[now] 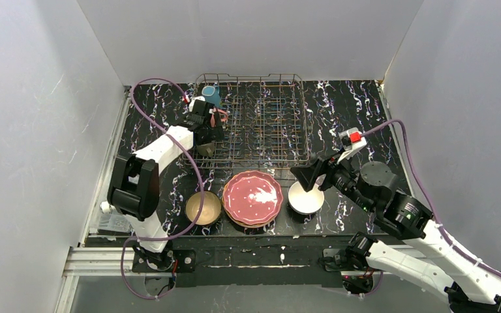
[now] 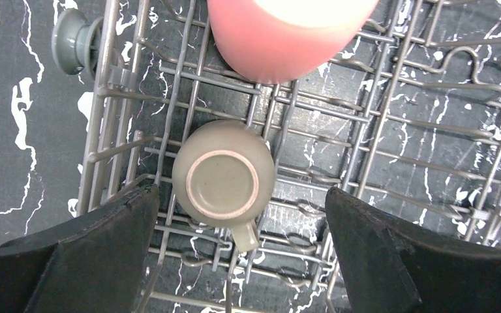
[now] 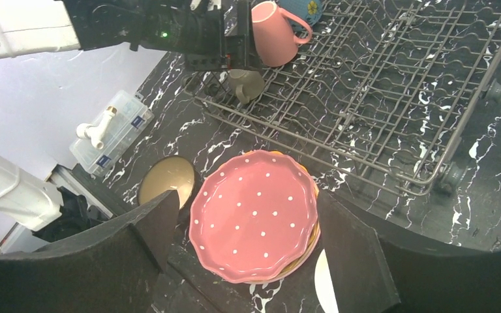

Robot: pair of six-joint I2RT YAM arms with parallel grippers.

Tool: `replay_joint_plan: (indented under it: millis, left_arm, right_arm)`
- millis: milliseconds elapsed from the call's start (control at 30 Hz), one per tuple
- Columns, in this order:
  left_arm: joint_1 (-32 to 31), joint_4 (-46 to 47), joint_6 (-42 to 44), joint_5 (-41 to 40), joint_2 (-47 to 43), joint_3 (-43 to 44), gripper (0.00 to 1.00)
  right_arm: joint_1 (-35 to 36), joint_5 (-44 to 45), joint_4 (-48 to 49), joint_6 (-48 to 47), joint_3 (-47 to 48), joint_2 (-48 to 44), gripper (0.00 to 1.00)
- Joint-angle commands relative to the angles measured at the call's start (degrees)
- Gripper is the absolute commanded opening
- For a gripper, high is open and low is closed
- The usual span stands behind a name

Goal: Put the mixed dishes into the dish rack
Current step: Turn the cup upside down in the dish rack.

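- A clear plastic box (image 1: 113, 222) lies at the left edge of the desk (image 1: 352, 104).
- The left arm (image 1: 163, 147) reaches over the near left corner of the dish rack (image 1: 280, 117). The left jaws are spread wide and grip nothing. Their black fingers (image 2: 91, 261) stand on either side of the olive-grey mug (image 2: 223, 176), clear of it.
- That mug sits bottom-up inside the rack's near left corner, its handle pointing toward the rack's front edge.
- Just beyond it a pink mug (image 3: 271, 26) rests in the rack, and a teal mug (image 1: 211, 94) sits at the far left corner.
- On the desk in front of the rack, a tan bowl (image 1: 203, 207) stands just left of the stacked plates.
- The stack is topped by a scalloped pink plate (image 3: 254, 215) with white dots; an orange rim shows beneath it.
- A white bowl (image 1: 305, 197) stands just right of the stack.
- The right jaws hang over the white bowl and the stack's right side, fingers (image 3: 104, 261) apart and empty.
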Motion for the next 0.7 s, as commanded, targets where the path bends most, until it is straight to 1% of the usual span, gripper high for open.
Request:
replay_joint_plan:
  millis: [0, 200, 367, 500, 667]
  left_arm:
    - [0.2, -2.9, 1.9, 0.6, -5.5, 2.0, 0.98]
    - [0.3, -4.3, 2.7, 2.5, -9.9, 1.8, 0.98]
    - [0.2, -5.9, 2.6, 6.9, -15.2, 0.4, 0.98]
    - [0.1, -9.4, 2.9, 9.7, -19.8, -0.5, 0.98]
    - [0.1, -13.9, 2.8, 11.0, -27.1, -4.1, 0.98]
  right_arm:
    - [0.2, 2.3, -2.3, 0.3, 4.4, 1.4, 0.86]
    - [0.2, 3.1, -7.6, 2.3, 7.2, 4.6, 0.86]
    - [0.2, 0.2, -10.0, 4.0, 9.4, 8.3, 0.85]
    - [0.2, -1.3, -10.2, 5.0, 9.5, 10.7, 0.84]
    - [0.2, -2.8, -9.3, 6.0, 8.9, 13.3, 0.83]
